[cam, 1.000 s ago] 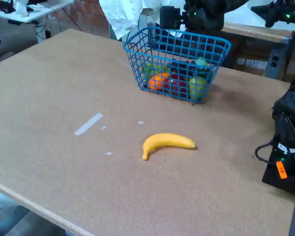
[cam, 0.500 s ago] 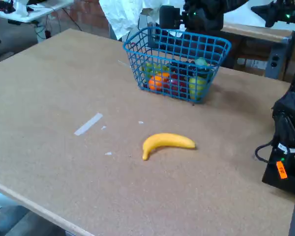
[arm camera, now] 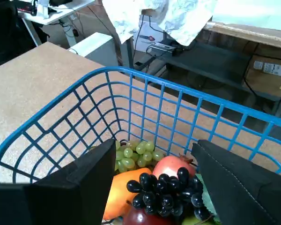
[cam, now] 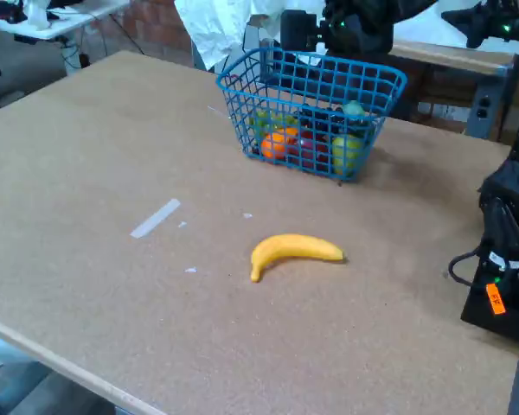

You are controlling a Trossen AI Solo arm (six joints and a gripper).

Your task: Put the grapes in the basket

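In the basket (fruit-filled) lie the grapes.

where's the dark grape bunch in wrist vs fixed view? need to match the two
Wrist view: the grapes sit at bottom centre, between the fingers of the open gripper, lying on the other toy fruit in the basket.
Fixed view: the bunch cannot be made out; only a dark patch shows behind the mesh of the basket, at top centre.
Shared landmark: the orange fruit in the basket.
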